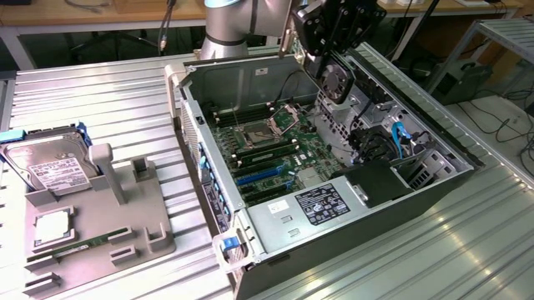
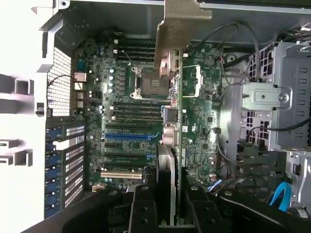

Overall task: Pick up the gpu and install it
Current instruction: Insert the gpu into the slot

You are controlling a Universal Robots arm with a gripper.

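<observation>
Black fingers (image 2: 143, 213) sit closest to the wrist camera, closed on the gpu (image 2: 168, 170). The card runs away from them edge-on, with its pale metal bracket (image 2: 182, 24) at the far end.

A ribbed metal worktop (image 1: 100, 94) carries an open computer case (image 1: 442, 187) lying on its side. Inside the case, a green motherboard (image 1: 276, 153) faces up, and a silver power supply (image 1: 321, 203) sits at the near end. On the exterior view's left, well apart from the case, a grey holder (image 1: 100, 219) carries a hard drive (image 1: 50, 165) and a RAM stick (image 1: 84, 240).

The gripper (image 1: 332, 56) hangs over the case toward the exterior view's right. It holds the card in the air above the board with its fan face showing, and the card touches nothing else. A blue slot (image 2: 127, 137) lies beside the card and appears to run crosswise to it. Loose cables (image 2: 228, 36) curl near the bracket.

Several things could go wrong from here. The card does not look lined up with any slot, so pressing down could drive its edge into board components. The bracket could catch on the case wall or snag a cable. The grip is on a thin edge, so the card could tilt or slip.
</observation>
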